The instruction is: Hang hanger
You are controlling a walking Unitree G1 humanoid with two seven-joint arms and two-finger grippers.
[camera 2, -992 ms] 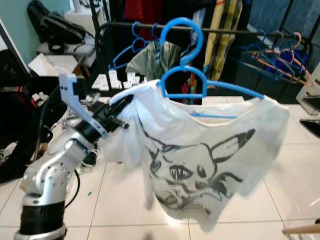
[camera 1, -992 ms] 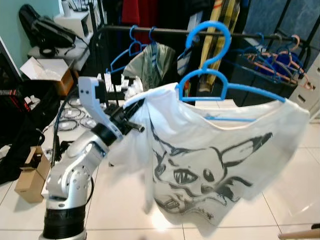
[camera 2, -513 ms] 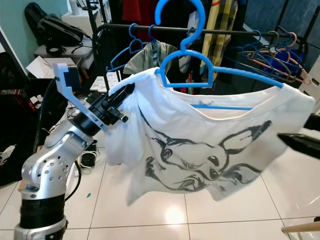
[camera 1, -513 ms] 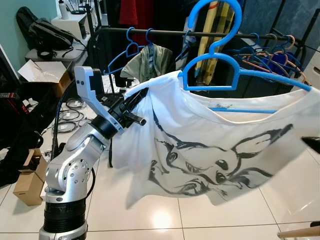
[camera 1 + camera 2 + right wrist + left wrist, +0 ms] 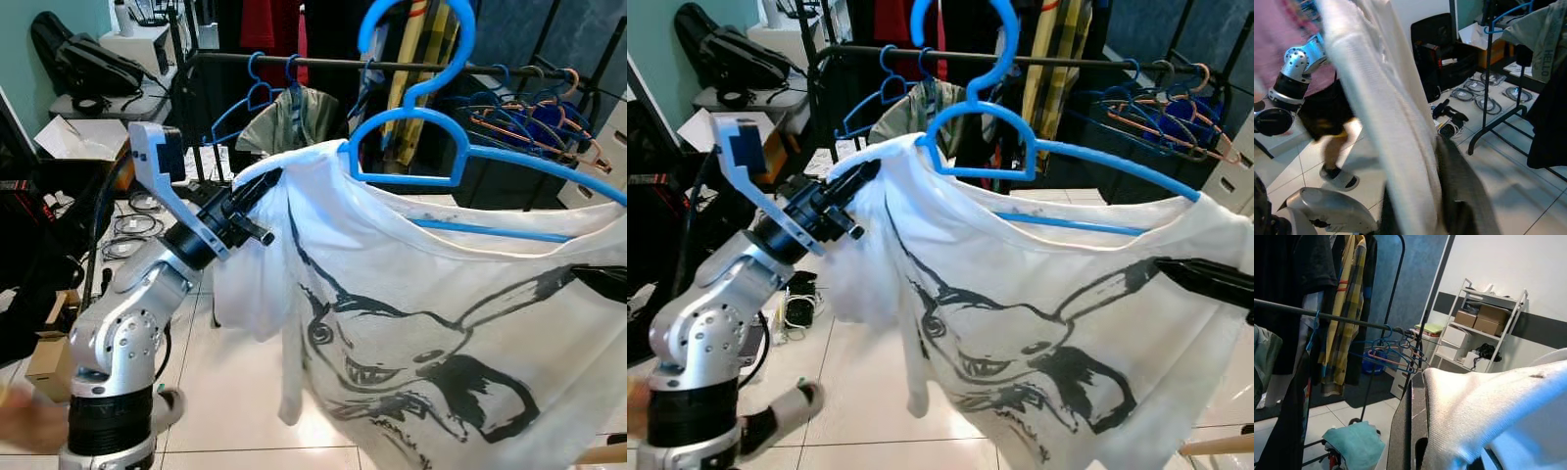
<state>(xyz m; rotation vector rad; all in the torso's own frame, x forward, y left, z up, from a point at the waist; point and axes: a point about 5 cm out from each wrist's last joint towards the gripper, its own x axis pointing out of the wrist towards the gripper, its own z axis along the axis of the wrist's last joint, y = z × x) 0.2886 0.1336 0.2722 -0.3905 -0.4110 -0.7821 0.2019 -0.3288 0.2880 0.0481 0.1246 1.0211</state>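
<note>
White floor tiles point(image 5: 235, 392) run under a black clothes rail point(image 5: 323, 65) that crosses the back of the room, hung with empty blue hangers point(image 5: 257, 93), a grey-green garment point(image 5: 284, 119) and a cluster of blue and orange hangers point(image 5: 524, 113) toward its right end. Cardboard boxes point(image 5: 54, 362), cables and a black bag point(image 5: 83, 59) sit on the floor and on a shelf at the left.

In front of the rail, a blue hanger point(image 5: 431, 127) carries a white T-shirt point(image 5: 431, 323) printed with a black cartoon face. Its hook point(image 5: 970, 39) stands upright well in front of the rail, at about the rail's height; it does not touch the rail. The shirt drapes wide across the middle and right of the scene.

The left end effector point(image 5: 257, 201) is raised at the shirt's left shoulder, its black fingers pinched together on the white cloth there; the left wrist view shows cloth running along a black finger point(image 5: 1408, 431). The right end effector point(image 5: 1205, 281) is at the shirt's right side, its dark fingers lying against the fabric, and the right wrist view shows white cloth pressed along a finger point(image 5: 1459, 196), but it is not clamped on the shirt yet.

A person's legs and a shoe point(image 5: 1339, 178) appear on the tiles near the robot, blurred.
</note>
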